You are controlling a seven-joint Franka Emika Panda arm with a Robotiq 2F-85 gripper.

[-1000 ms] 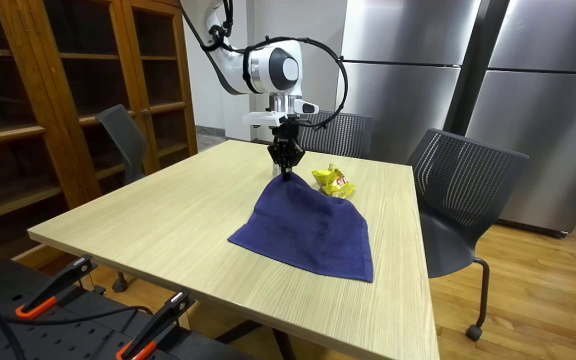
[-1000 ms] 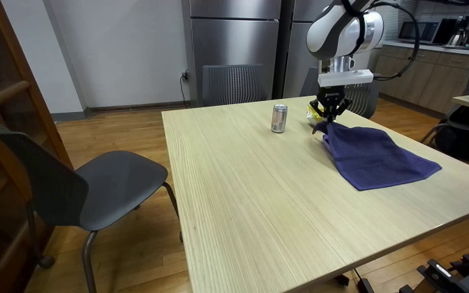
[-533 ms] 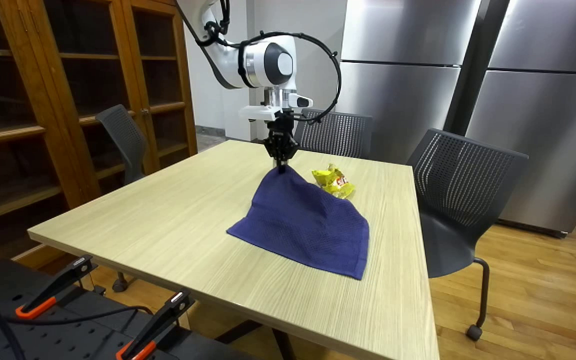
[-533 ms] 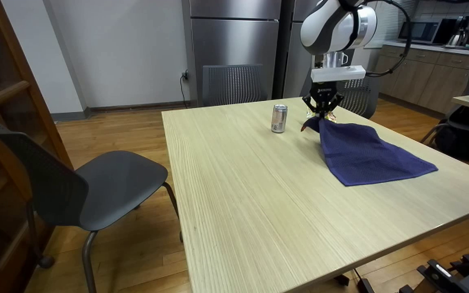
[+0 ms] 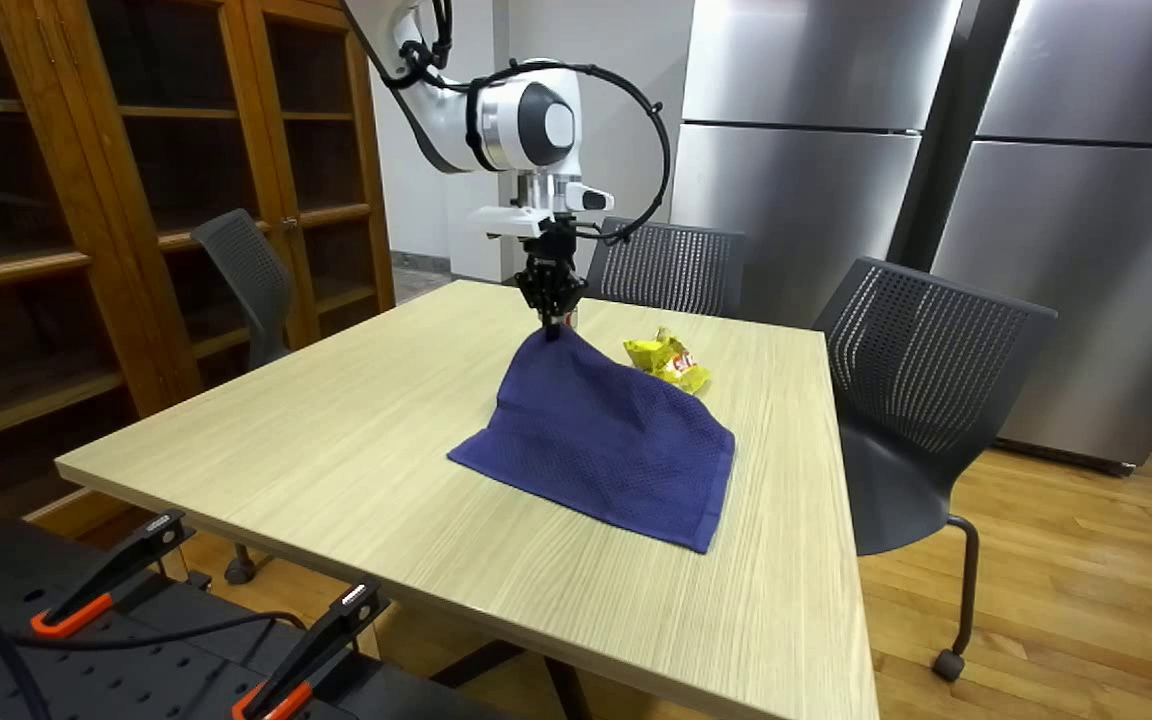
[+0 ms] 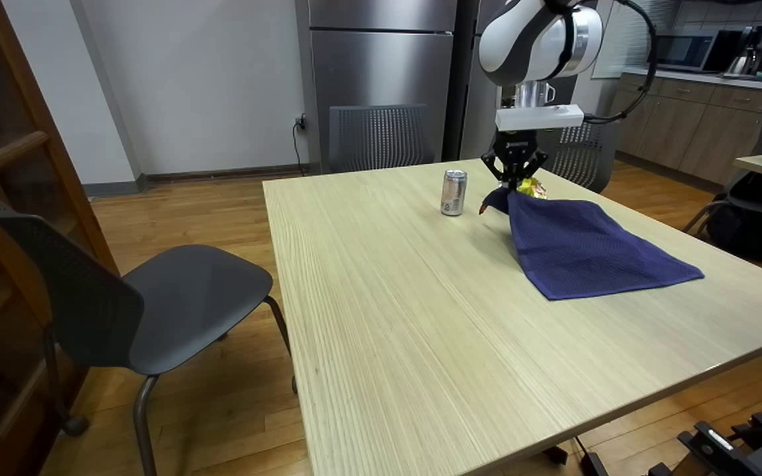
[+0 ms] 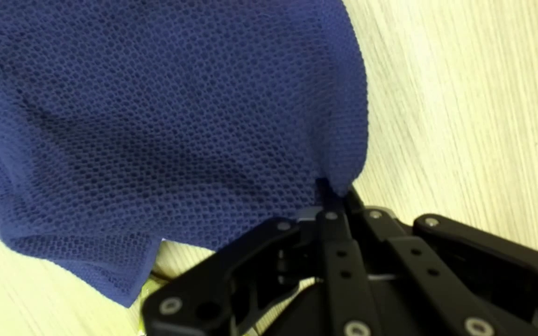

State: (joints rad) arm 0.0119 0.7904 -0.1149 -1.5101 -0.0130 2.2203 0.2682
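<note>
Exterior view — gripper (image 6: 512, 188) tight on the blue cloth (image 6: 586, 244) — both nearer the silver can (image 6: 453, 193) than a second ago.

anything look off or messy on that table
The yellow bag on the table, by the blue towel, is crumpled like a used wrapper. The towel slopes unevenly, but the claw is pinching one part up. The can stands upright; no spill shows.

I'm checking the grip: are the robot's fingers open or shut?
Shut: in the wrist view the fingers come together on an edge of the blue cloth.
</note>
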